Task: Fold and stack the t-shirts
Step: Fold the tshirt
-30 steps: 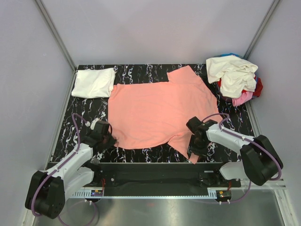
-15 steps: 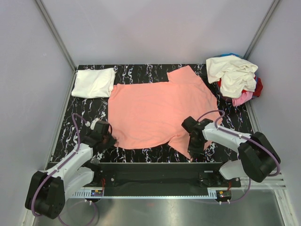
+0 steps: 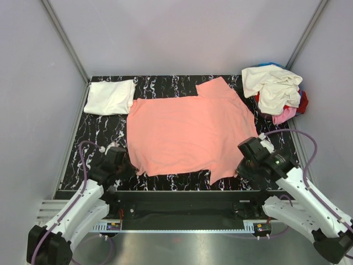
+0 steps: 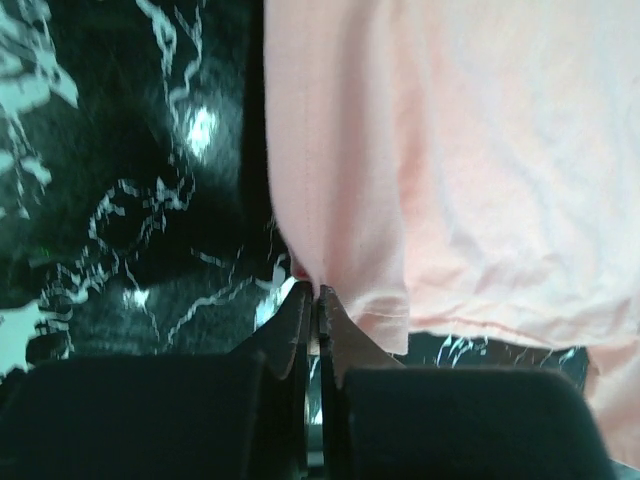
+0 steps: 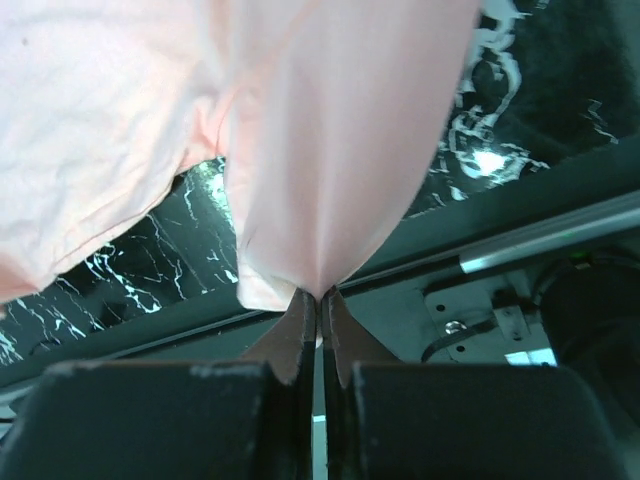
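Observation:
A salmon-pink t-shirt lies spread flat on the black marbled table. My left gripper is shut on its near left corner, and in the left wrist view the cloth is pinched at the tips of that gripper. My right gripper is shut on the shirt's near right edge. In the right wrist view the fabric hangs taut from that gripper, raised over the table's front rail. A folded white t-shirt rests at the back left.
A loose pile of t-shirts, cream on top with red, pink and blue beneath, sits at the back right corner. Grey walls close in the table on three sides. A metal rail runs along the near edge.
My right gripper has shut on the shirt's near right edge and swung right, pulling that edge outward and up. The left arm has drawn back slightly, still gripping its corner.

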Robot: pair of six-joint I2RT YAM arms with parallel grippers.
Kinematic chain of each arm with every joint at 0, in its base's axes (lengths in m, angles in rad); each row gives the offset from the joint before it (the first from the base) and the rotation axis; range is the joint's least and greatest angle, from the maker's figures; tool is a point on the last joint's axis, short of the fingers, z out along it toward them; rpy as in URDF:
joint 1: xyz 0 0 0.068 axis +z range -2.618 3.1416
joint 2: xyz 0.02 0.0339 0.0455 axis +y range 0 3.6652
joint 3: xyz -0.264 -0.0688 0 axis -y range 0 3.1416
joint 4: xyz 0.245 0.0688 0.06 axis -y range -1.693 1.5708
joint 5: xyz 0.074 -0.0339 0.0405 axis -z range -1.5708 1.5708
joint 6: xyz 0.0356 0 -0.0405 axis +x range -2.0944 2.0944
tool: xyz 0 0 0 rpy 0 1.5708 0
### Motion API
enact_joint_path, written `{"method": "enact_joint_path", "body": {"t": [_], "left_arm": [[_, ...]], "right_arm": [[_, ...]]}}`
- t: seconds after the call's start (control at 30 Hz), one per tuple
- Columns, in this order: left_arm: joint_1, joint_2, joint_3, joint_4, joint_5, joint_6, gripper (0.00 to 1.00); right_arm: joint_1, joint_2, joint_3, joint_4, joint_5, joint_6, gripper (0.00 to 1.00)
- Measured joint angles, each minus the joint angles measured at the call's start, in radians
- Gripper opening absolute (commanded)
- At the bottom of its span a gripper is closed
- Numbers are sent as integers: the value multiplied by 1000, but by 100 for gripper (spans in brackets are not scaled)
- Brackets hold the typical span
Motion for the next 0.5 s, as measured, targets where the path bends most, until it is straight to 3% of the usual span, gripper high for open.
{"method": "enact_joint_path", "body": {"t": [0.37,0.5], "left_arm": [[-25,-191,167,-260,26,-39,0],[-25,-211,209,-324,26,-40,0]], "right_arm": [[0,-228,60,-139,108,129,0],[0,-228,128,-141,140,134,0]]}}
